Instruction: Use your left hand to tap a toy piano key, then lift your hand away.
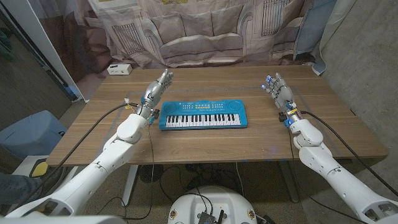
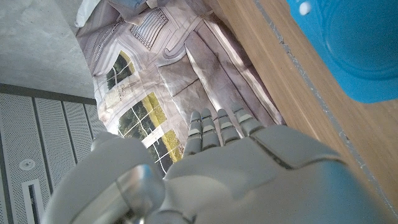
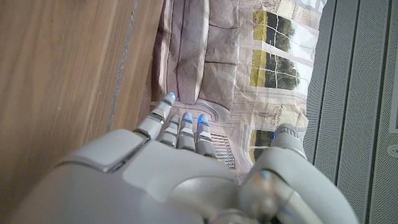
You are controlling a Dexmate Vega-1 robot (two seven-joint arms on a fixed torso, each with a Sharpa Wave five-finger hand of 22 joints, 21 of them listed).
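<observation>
The left hand [image 1: 156, 91] stands just beside the toy piano [image 1: 203, 116], apart from its left end; bare table [image 1: 205, 81] lies between them. Behind the piano, the table is unobstructed up to a white box [image 1: 119, 69] at the far left corner.

No text, label, brand or number can be read. The piano [image 1: 203, 116] carries small markings above its keys, and the white box [image 1: 119, 69] at the surface's far left corner is too small to read.
</observation>
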